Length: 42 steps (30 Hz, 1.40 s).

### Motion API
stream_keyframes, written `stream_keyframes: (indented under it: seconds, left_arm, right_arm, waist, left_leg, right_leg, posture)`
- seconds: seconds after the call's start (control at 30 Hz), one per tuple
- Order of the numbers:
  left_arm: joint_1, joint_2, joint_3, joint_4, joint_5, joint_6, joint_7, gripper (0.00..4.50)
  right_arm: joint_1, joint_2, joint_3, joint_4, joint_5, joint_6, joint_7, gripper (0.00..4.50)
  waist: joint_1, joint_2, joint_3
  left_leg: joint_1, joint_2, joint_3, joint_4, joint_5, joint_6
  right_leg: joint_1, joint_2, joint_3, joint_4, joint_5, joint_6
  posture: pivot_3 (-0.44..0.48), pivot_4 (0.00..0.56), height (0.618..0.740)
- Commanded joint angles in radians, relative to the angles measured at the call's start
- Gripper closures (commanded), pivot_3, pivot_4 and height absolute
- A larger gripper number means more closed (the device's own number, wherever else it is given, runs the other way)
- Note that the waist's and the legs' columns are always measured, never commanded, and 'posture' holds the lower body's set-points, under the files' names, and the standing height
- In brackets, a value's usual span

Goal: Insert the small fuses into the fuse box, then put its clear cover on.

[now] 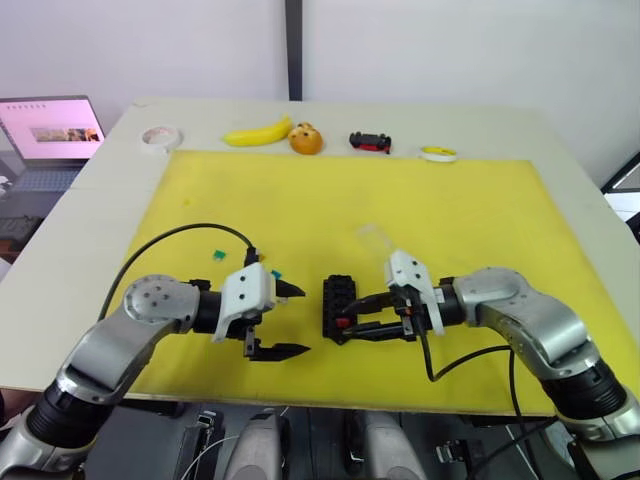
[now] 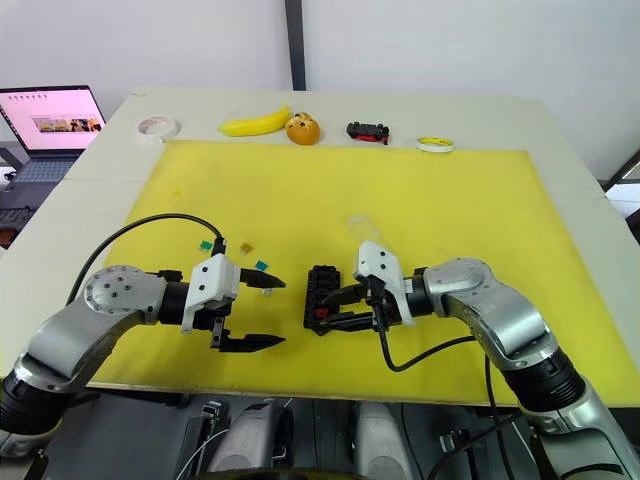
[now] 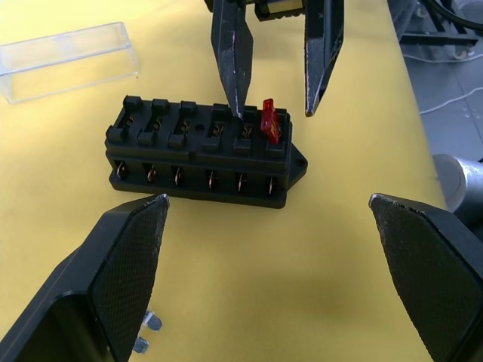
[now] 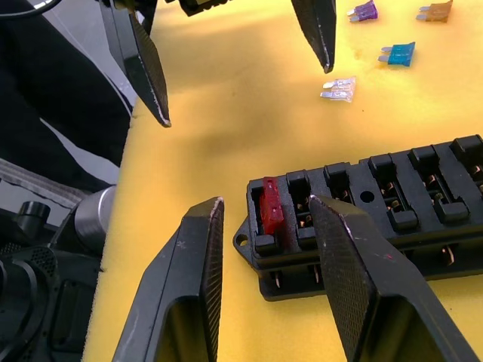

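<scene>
The fuse box (image 1: 338, 308) lay on the yellow mat (image 1: 450, 215), a red fuse (image 4: 270, 206) leaning in its end slot, not pressed home. The right hand (image 1: 372, 314) hovered there, fingers parted, gripping nothing. The left hand (image 1: 291, 320) gaped wide, empty. The clear cover (image 3: 68, 60) lay just beyond the box.

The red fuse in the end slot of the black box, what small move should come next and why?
Probably the right tool should close on the red fuse and press it home. The red fuse stands proud in the end slot of the fuse box, with the tool open around it, not clamped. The other slots look empty, and the teal fuse and purple fuse lie loose on the yellow mat.
</scene>
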Motion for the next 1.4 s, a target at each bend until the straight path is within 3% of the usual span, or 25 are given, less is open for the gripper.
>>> stream_keyframes:
  seconds: [0.03, 0.43, 0.93, 1.4]
  left_arm:
    - [-0.008, -0.003, -0.001, -0.028, -0.002, -0.007, 0.003, 0.00]
    - [-0.011, -0.007, -0.009, -0.029, 0.001, -0.012, -0.001, 0.00]
    - [0.002, -0.018, -0.025, -0.008, 0.014, -0.042, 0.003, 0.00]
    - [-0.018, -0.018, -0.021, -0.014, 0.008, -0.022, 0.009, 0.00]
  right_arm:
    - [0.004, -0.023, 0.021, -0.014, -0.051, -0.063, 0.009, 2.59]
    - [-0.003, -0.019, 0.006, -0.038, -0.054, -0.088, 0.004, 2.59]
    - [-0.027, -0.010, -0.056, -0.087, 0.045, 0.038, -0.022, 2.59]
    - [-0.005, -0.024, -0.014, -0.073, -0.004, 0.016, -0.029, 2.59]
  waist:
    - [0.000, 0.000, 0.000]
    - [0.000, 0.000, 0.000]
    - [0.001, 0.000, 0.000]
    - [0.001, 0.000, 0.000]
  left_leg:
    - [0.000, 0.000, 0.000, 0.000, 0.000, 0.000]
    - [0.000, 0.000, 0.000, 0.000, 0.000, 0.000]
    - [0.000, 0.000, 0.000, 0.000, 0.000, 0.000]
    - [0.000, 0.000, 0.000, 0.000, 0.000, 0.000]
  right_leg:
    - [0.000, 0.000, 0.000, 0.000, 0.000, 0.000]
    - [0.000, 0.000, 0.000, 0.000, 0.000, 0.000]
    - [0.000, 0.000, 0.000, 0.000, 0.000, 0.000]
    - [0.000, 0.000, 0.000, 0.000, 0.000, 0.000]
  posture:
    - [0.000, 0.150, 0.737]
    - [0.000, 0.150, 0.737]
    - [0.000, 0.150, 0.737]
    - [0.000, 0.150, 0.737]
